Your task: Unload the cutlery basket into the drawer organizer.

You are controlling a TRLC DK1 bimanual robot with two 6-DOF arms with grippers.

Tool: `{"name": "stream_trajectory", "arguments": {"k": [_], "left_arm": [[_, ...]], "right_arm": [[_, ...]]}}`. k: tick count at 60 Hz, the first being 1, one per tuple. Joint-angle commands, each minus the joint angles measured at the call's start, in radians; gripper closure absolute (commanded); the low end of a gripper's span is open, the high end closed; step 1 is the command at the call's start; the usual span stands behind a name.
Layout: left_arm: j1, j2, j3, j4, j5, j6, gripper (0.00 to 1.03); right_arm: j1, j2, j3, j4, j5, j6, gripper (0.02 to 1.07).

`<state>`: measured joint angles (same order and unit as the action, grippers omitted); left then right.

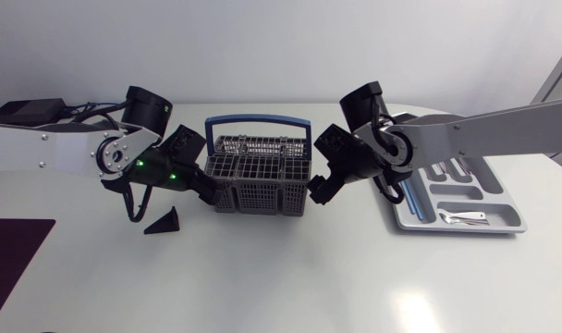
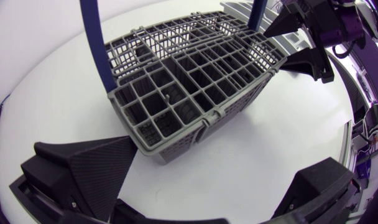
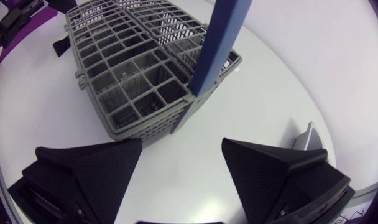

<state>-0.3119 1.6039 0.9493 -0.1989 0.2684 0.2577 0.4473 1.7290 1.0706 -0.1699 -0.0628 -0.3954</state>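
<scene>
The grey cutlery basket (image 1: pixel 258 176) with its blue handle (image 1: pixel 258 120) stands mid-table. I cannot make out any cutlery inside it. My left gripper (image 1: pixel 184 205) is open at the basket's left end. In the left wrist view (image 2: pixel 201 186) the basket (image 2: pixel 189 93) has a corner just ahead of and between the fingers (image 2: pixel 83 168). My right gripper (image 1: pixel 320 188) is open at the right end, with the basket (image 3: pixel 139 74) ahead of it (image 3: pixel 183 168). The grey drawer organizer (image 1: pixel 503 199) lies at the right and holds a metal piece of cutlery (image 1: pixel 466 217).
A dark purple mat (image 1: pixel 13 250) lies at the table's front left corner. The organizer's corner (image 3: pixel 307 137) shows beside my right gripper's finger. Across the basket, the left wrist view shows my right gripper (image 2: pixel 298 43).
</scene>
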Motion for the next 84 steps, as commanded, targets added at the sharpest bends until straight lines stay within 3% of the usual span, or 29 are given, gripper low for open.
{"name": "stream_trajectory", "arguments": {"k": [1,27,44,63,84], "left_arm": [[-0.049,-0.016,0.000,-0.008,0.060,-0.009,0.04],[-0.087,-0.075,-0.018,-0.051,0.083,-0.021,0.04],[-0.036,-0.071,-0.006,-0.050,0.081,-0.014,0.04],[0.074,-0.084,-0.007,-0.040,0.077,0.011,0.04],[0.080,-0.206,-0.061,-0.042,0.058,0.012,0.04]], "right_arm": [[0.011,-0.028,-0.032,0.001,-0.029,0.021,0.14],[-0.016,-0.065,-0.074,-0.008,-0.034,0.013,0.14],[-0.009,-0.062,-0.063,-0.014,-0.028,0.018,0.14],[-0.015,-0.100,-0.098,-0.011,0.031,0.012,0.09],[-0.058,-0.232,-0.135,-0.017,0.104,-0.010,0.07]]}}
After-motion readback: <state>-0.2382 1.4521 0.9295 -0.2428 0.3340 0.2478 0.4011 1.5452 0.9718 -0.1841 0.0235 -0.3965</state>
